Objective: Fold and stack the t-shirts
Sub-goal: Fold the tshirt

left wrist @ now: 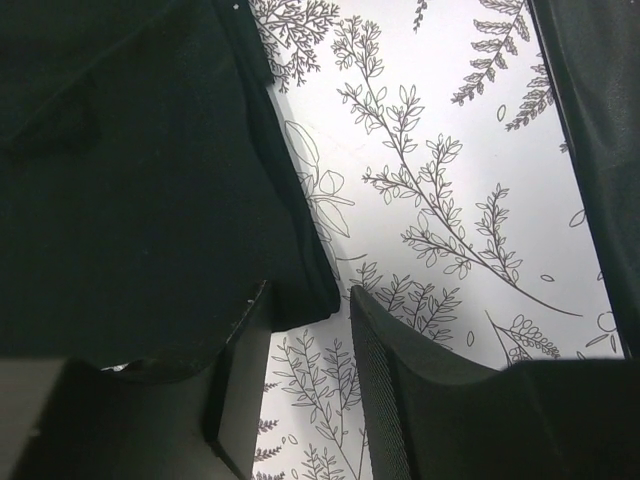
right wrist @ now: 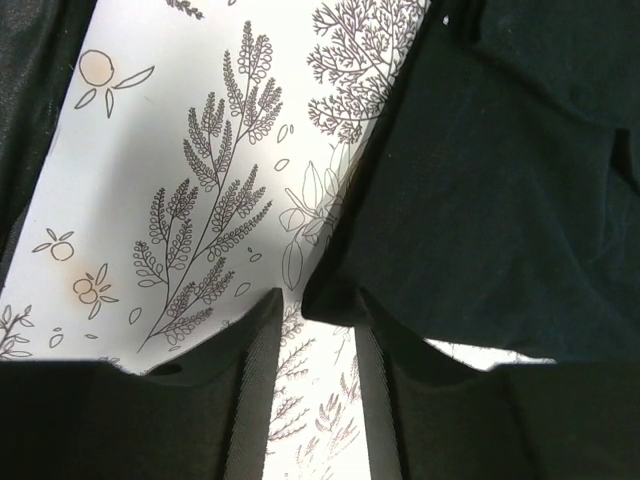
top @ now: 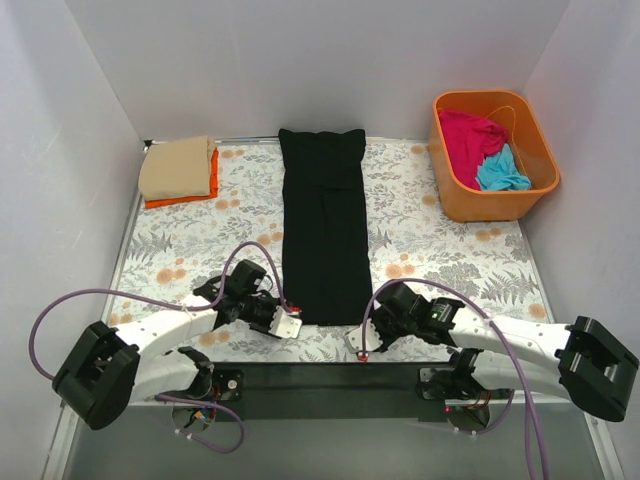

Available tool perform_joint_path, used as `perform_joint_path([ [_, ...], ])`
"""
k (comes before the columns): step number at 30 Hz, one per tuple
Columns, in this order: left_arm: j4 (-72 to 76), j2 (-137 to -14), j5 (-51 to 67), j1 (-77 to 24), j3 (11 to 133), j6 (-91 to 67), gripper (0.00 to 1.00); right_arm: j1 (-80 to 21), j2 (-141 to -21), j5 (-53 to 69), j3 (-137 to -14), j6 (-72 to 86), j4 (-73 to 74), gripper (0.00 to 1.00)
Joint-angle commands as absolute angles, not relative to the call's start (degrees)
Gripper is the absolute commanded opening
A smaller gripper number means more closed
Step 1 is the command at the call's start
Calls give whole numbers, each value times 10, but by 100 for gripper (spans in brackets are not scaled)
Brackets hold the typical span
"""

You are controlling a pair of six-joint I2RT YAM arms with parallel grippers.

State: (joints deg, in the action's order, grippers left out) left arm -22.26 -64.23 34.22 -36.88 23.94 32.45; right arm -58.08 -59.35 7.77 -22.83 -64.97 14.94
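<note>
Reaching inward low over the floral sheet [top: 430,250], the left gripper [left wrist: 308,312] and right gripper [right wrist: 318,302] are held part-open, nothing clamped, at the near corners of the black t-shirt [top: 322,230], laid lengthwise mid-table. Far left, the tan t-shirt [top: 178,167] is stacked on the orange t-shirt [top: 182,199].

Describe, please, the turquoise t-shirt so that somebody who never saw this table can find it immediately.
At the far right corner of the floral sheet stands an orange tub. Two crumpled garments lie inside: the turquoise t-shirt is the smaller heap, toward the near right side, next to the magenta-pink t-shirt. It is the only blue-green cloth here.
</note>
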Motion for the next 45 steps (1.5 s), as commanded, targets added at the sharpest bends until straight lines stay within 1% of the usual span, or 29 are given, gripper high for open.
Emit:
perform_joint_path([
  [1,-225,-653,349,-371,253,343,35,-570,-623,95,-241,-649,162,32],
  [3,-225,-663,346,-371,256,343,34,-561,-637,98,-249,-649,162,28],
  [4,-225,-674,345,-371,256,344,33,-557,-650,101,-251,-647,163,24],
  [6,-224,-681,338,-372,258,347,33,-549,-663,105,-261,-646,163,19],
  [7,-224,-685,338,-371,259,347,33,-548,-671,106,-264,-645,164,14],
  [9,-225,-694,331,-371,261,347,33,-543,-677,110,-272,-644,166,8],
  [10,-226,-698,329,-371,263,347,33,-542,-680,110,-272,-641,168,2],
  [11,-228,-703,326,-371,264,348,28,-541,-682,111,-273,-638,169,1],
  [13,-233,-702,326,-371,265,350,21,-541,-684,112,-278,-635,174,1],
  [14,-236,-700,330,-371,267,352,13,-540,-683,112,-280,-629,178,1],
  [15,-244,-687,337,-371,267,352,8,-539,-679,113,-283,-625,180,1],
  [17,-258,-666,351,-371,265,358,1,-539,-667,119,-294,-609,192,1],
  [18,-280,-624,370,-372,266,342,0,-542,-648,139,-307,-596,212,1],
  [25,-366,-583,389,-380,290,329,0,-555,-618,147,-336,-551,259,1],
  [30,-416,-547,435,-381,315,296,0,-568,-591,155,-361,-528,287,1],
  [33,-439,-531,425,-380,326,276,0,-568,-569,146,-369,-522,294,1],
  [38,-392,-498,401,-379,309,227,0,-563,-562,120,-360,-525,290,1],
  [42,-345,-535,394,-358,323,221,0,-534,-585,117,-381,-547,275,1],
  [45,-289,-578,402,-312,348,221,0,-491,-615,126,-409,-578,265,1],
])
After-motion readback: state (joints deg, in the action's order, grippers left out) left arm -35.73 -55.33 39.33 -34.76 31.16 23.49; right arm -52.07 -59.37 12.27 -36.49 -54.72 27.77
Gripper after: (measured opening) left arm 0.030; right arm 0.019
